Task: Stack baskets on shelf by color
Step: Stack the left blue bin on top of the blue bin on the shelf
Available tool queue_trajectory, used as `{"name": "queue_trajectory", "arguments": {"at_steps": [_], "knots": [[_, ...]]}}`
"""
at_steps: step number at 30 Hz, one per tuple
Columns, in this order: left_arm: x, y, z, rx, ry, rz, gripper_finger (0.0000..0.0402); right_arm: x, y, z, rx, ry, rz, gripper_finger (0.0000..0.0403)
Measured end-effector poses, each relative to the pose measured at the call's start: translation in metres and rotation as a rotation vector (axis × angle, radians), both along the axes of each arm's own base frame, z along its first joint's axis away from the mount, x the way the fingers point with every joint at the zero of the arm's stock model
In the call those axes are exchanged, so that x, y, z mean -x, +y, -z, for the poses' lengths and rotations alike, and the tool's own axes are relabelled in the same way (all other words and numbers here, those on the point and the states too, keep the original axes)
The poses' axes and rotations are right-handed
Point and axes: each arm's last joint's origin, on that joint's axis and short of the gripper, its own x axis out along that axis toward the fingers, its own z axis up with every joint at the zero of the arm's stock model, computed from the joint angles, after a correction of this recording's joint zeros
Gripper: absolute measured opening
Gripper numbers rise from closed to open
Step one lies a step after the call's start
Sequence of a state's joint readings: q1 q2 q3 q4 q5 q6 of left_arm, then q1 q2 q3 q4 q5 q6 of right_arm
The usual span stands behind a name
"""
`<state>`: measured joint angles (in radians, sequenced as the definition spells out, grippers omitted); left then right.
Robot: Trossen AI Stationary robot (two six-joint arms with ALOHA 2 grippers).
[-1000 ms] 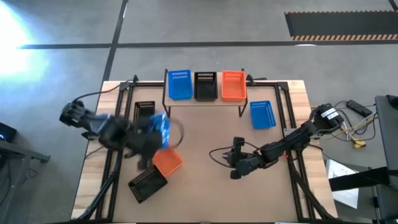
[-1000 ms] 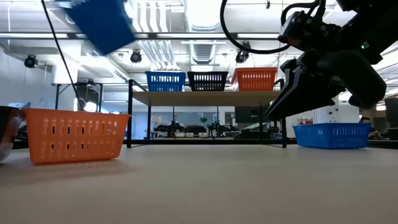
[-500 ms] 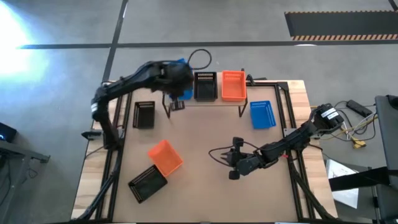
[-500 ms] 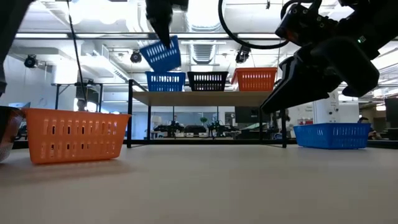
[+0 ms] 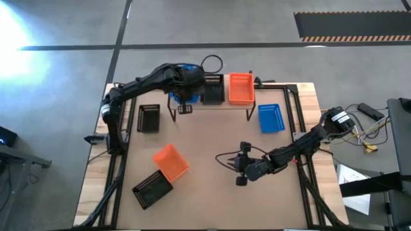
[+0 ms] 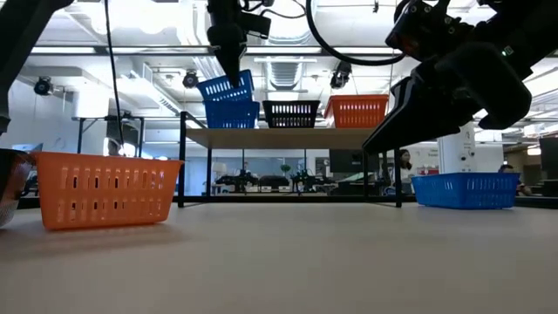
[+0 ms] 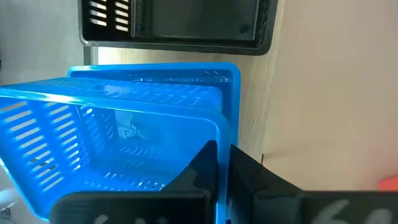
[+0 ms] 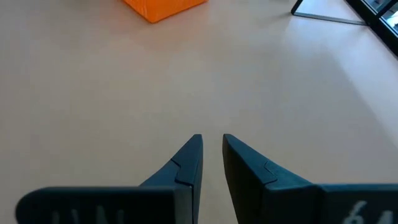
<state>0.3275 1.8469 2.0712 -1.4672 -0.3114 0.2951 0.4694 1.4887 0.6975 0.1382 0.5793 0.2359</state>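
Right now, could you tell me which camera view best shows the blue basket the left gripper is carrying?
The left wrist view: the held blue basket fills it. The low view shows it tilted above the shelf's blue basket; the high view mostly hides it; the right wrist misses it.

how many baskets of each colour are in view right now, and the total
blue baskets: 3, one on the shelf, one held above it, one on the table
black baskets: 3
orange baskets: 2
total: 8
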Motion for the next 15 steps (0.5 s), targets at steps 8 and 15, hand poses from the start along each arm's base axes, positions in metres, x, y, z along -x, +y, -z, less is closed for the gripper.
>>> {"name": "queue_trajectory", "arguments": {"at_steps": [8,15], "knots": [[-0.006,0.001,0.009,0.038,0.015,0.011,0.0001,0.0,0.0,0.0,-0.002,-0.002,-0.001,0.0054],[-0.011,0.003,0.015,0.044,0.033,0.01,0.0051,0.0,0.0,0.0,-0.002,-0.002,-0.001,0.0054]]}}
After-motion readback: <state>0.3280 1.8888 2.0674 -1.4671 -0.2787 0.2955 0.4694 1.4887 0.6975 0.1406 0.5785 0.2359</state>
